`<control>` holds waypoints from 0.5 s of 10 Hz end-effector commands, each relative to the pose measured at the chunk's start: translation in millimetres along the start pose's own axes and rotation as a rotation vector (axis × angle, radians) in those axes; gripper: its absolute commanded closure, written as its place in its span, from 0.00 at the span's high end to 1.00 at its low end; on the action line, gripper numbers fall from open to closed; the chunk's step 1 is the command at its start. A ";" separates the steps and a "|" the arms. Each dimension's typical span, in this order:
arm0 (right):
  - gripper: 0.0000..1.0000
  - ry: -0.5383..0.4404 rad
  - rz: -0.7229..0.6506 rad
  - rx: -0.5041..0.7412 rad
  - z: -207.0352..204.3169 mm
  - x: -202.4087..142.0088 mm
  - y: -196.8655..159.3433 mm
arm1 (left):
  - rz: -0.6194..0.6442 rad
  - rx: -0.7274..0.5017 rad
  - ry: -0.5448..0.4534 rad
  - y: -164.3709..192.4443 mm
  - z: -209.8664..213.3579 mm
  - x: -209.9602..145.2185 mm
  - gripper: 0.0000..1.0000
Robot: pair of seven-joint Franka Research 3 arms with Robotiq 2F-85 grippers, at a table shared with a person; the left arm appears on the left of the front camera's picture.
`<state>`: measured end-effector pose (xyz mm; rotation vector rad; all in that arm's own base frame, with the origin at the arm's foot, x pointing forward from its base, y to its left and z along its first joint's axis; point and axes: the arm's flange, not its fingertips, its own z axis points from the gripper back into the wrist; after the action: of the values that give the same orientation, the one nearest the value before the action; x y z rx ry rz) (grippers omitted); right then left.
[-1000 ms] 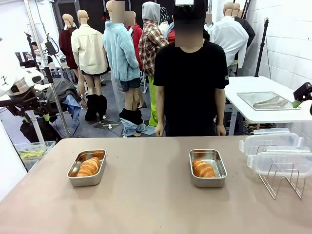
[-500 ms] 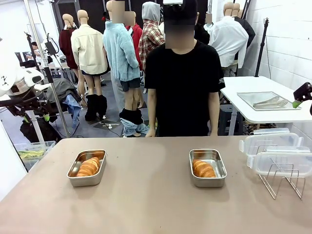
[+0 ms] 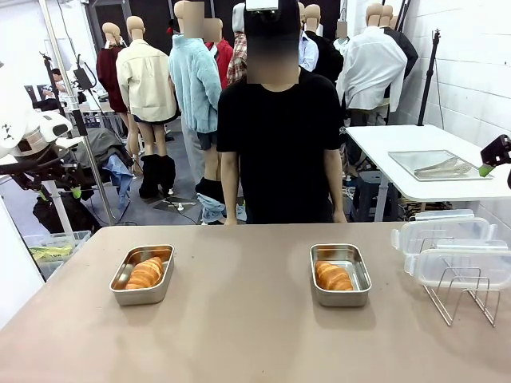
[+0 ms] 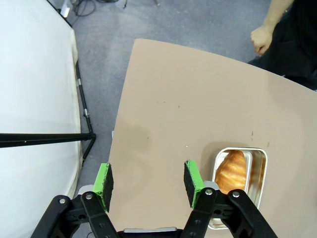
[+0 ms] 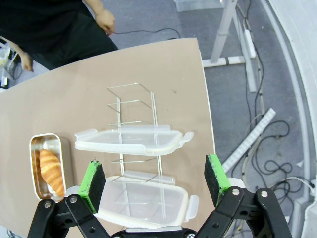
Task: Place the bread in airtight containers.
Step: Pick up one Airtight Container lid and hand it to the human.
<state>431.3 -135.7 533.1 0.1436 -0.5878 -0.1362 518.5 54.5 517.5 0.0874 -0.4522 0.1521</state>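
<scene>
The left hand (image 4: 147,181) hangs above the tabletop (image 4: 188,99) with its green-padded fingers (image 4: 103,181) spread and nothing between them; bare brown surface lies under the gap. Just outside one finger sits the left tin (image 4: 263,163), open, its near corner hidden behind that finger's base. The left roll (image 4: 233,171) lies inside it, golden-brown and ridged. Far beyond the fingertips, at the tabletop's far edge, the person's fist (image 4: 260,39) hangs down.

The right hand (image 5: 153,178) is also spread wide and grips nothing. Directly below its gap lies a clear plastic lid (image 5: 143,201), and a second lid (image 5: 131,139) lies just past the fingertips. A wire rack (image 5: 132,106) stands there too, its wires crossing both lids in this view; whether it rests on them cannot be told. Out to the side of one finger is the right tin (image 5: 32,148), open, with the right roll (image 5: 51,171) in it. Farther on, the person's other hand (image 5: 105,21) shows past the tabletop's far edge.

From the front, the two tins sit well apart on the tabletop, one roll in each and no lid on either. The person (image 3: 279,144) stands behind the far edge, arms down.
</scene>
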 end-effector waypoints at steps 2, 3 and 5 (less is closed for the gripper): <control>1.00 -0.005 -0.014 -0.009 -0.9 0.9 1.8 | 0.000 0.001 -0.003 -0.3 1.5 0.2 0.75; 1.00 -0.005 -0.014 -0.009 -0.9 0.9 1.8 | 0.000 0.001 -0.003 -0.3 1.5 0.2 0.75; 1.00 -0.005 -0.014 -0.009 -0.9 0.9 1.8 | 0.000 0.001 -0.003 -0.3 1.5 0.2 0.75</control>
<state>431.3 -135.7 533.1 0.1436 -0.5878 -0.1363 518.5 54.5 517.5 0.0874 -0.4522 0.1521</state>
